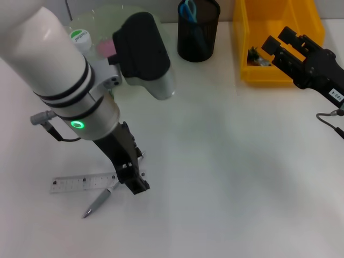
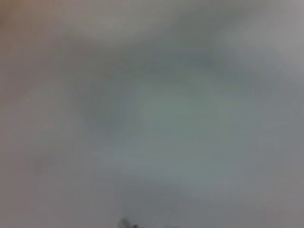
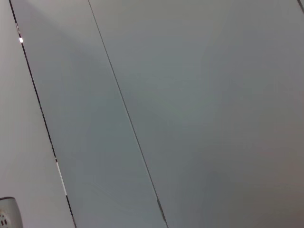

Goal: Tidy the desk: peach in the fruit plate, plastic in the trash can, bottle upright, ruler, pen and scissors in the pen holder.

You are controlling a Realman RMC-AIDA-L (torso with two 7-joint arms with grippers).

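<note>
- The left gripper [image 1: 134, 181] is down at the table [image 1: 226, 177], on its left part, with its tip at the right end of the clear ruler [image 1: 83, 183], which lies flat well back from the front edge.
- The silver pen [image 1: 98, 203] lies slanted across the ruler, its upper end sticking out behind it beside the gripper.
- Whether the left gripper's fingers are spread or pinched on anything cannot be told: the head view shows them only from behind, and the left wrist view is a blur of tabletop.
- The step in hand looks like picking up the ruler or the pen for the pen holder [image 1: 198, 29], the black mesh cup at the table's back edge, which already holds blue-handled scissors [image 1: 188, 11].
- To do it well, the fingers should straddle one item only; the ruler and pen sit so close that a careless pinch could catch both or flick the pen away.
- A flat ruler gives little to grip, so a fingertip needs to get under its edge, and the lift should be slow.
- The right gripper [image 1: 273, 45] hovers with fingers apart over the yellow bin [image 1: 244, 48] at the back right, idle.
- A white-capped bottle [image 1: 80, 38] shows at the back left, mostly hidden behind the left arm.
</note>
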